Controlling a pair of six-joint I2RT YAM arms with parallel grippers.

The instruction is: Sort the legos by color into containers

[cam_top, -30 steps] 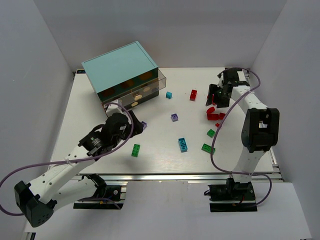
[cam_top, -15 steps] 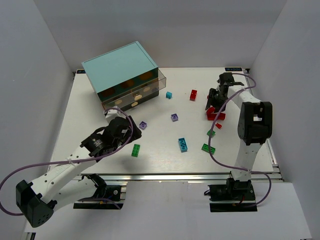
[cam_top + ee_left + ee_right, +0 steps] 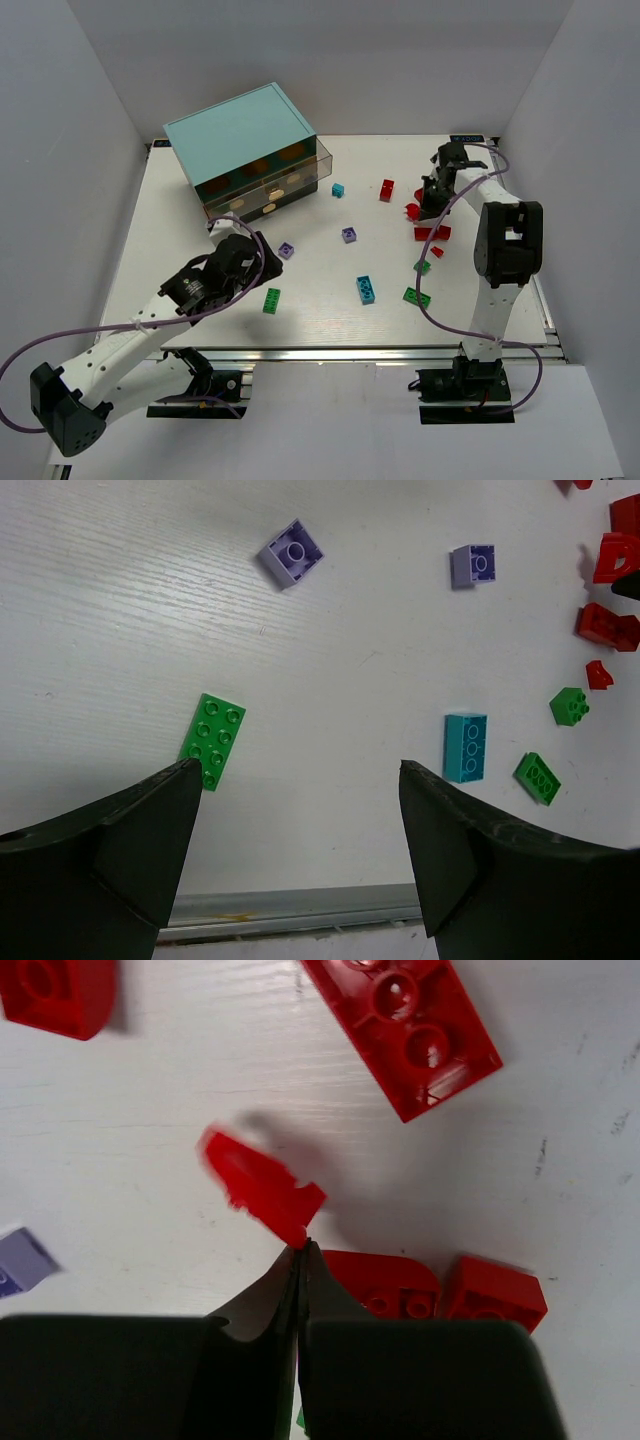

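My right gripper (image 3: 302, 1248) is shut, jaws pressed flat together with nothing between them. A small red lego (image 3: 262, 1185) lies blurred right at the fingertips, just outside the jaws; from above it (image 3: 412, 211) shows left of the gripper (image 3: 430, 203). More red legos lie around: a long one (image 3: 400, 1025), a rounded one (image 3: 385, 1282) and a small one (image 3: 495, 1292). My left gripper (image 3: 298, 770) hangs open over bare table, a green lego (image 3: 212, 741) by its left finger and a cyan lego (image 3: 465, 747) by its right. The drawers (image 3: 270, 190) of the teal cabinet (image 3: 250, 140) are at the back left.
Purple legos (image 3: 292, 553) (image 3: 473, 564), green ones (image 3: 422, 266) (image 3: 416, 297), a small cyan one (image 3: 338, 189) and a red one (image 3: 387, 189) are scattered mid-table. The table's metal front rail (image 3: 300, 905) runs just below my left fingers. White walls stand on both sides.
The right gripper has snapped shut and the small red lego has shot out to the left of its tips. The left arm has drifted slightly, still open.
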